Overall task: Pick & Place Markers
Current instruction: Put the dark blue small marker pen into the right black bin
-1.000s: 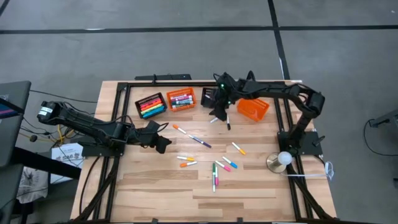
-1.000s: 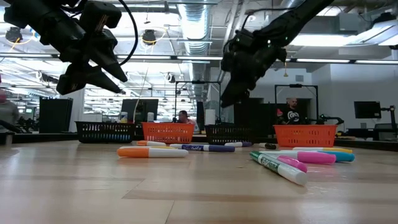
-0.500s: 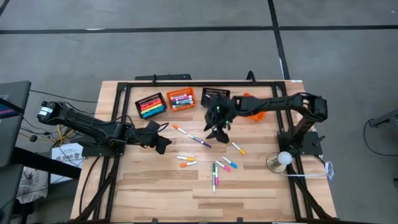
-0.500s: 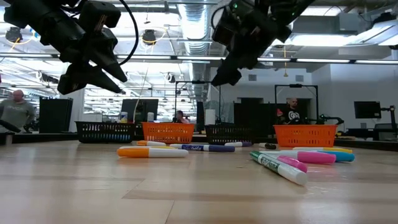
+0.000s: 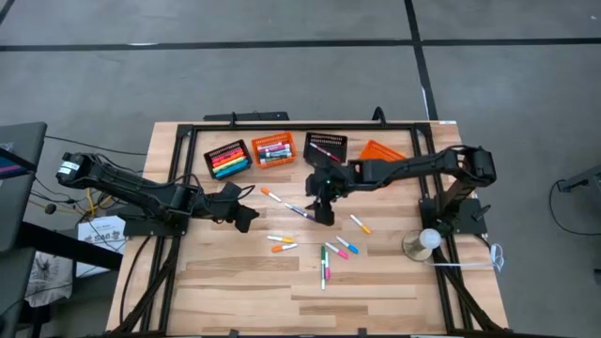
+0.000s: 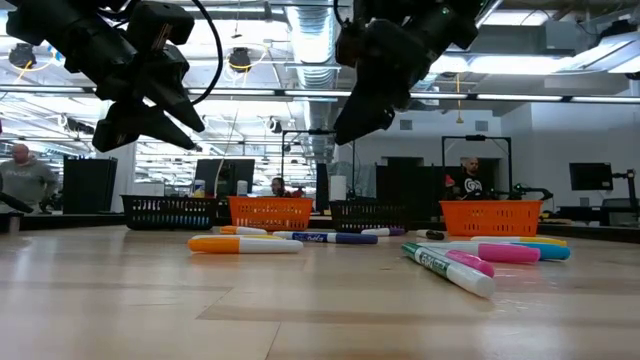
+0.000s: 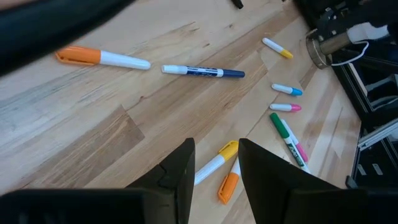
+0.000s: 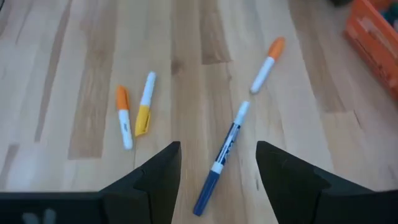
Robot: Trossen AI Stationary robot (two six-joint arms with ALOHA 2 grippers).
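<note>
1. The counter [image 5: 225,282] carries loose markers; four baskets sit at its far edge.
2. The right hand [image 5: 322,211], open and empty, hangs directly over the blue marker [image 8: 221,158].
3. The left hand [image 5: 246,218] waits off to that marker's side, jaws parted, empty.
4. Risk: the blue marker lies slanted across the jaw gap, so closing may nudge or roll it toward the orange-capped marker [image 8: 266,64] beside its white end.

Grey floor [image 5: 282,75] crossed by dark lines surrounds the wooden table [image 5: 235,282]. Beyond — ceiling lights [image 6: 310,40], exposed ducts, dark monitors [image 6: 225,178] — people [image 6: 22,180] sit far behind the grippers.
</note>
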